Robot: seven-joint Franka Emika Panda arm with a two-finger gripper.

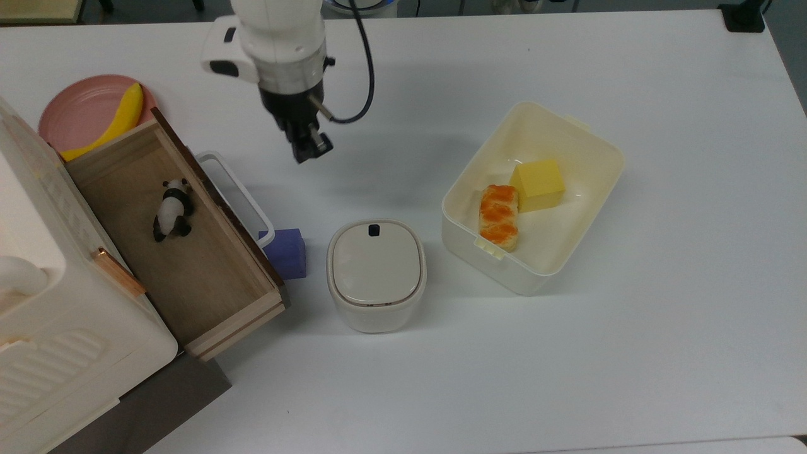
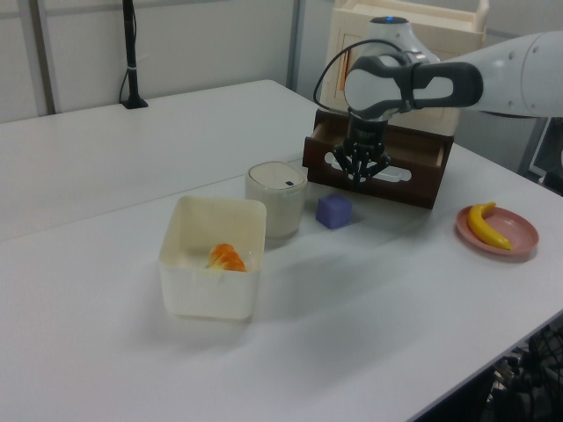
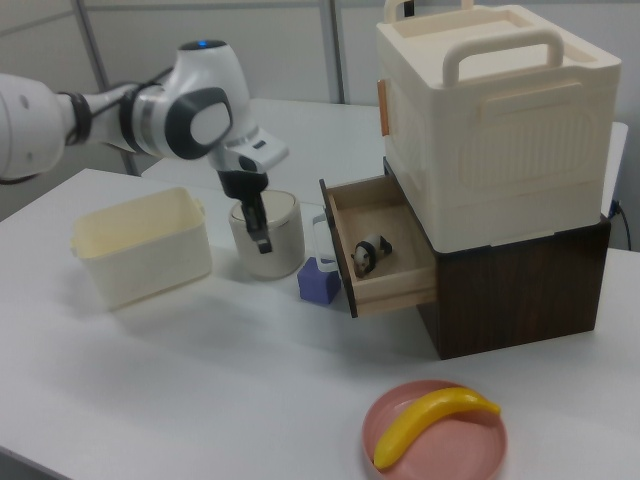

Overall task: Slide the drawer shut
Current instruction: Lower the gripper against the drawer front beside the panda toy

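Note:
The drawer (image 1: 208,277) stands pulled out of the cream-white cabinet (image 1: 57,328), its light-wood inside open to view with a small panda figure (image 1: 171,210) lying in it. Its dark brown front (image 2: 422,189) carries a white loop handle (image 1: 239,195). My gripper (image 1: 310,150) hangs shut and empty over the table, a short way up and right of the handle in the top view. In the left view my gripper (image 2: 359,180) overlaps the left part of the handle (image 2: 391,174). In the right view my gripper (image 3: 262,240) is left of the drawer (image 3: 390,290).
A purple cube (image 1: 287,253) sits right at the drawer's front, below the handle in the top view. Beside it stands a white lidded pot (image 1: 376,274). A cream bin (image 1: 536,277) with food pieces is further right. A pink plate (image 1: 82,113) with a banana lies behind the drawer.

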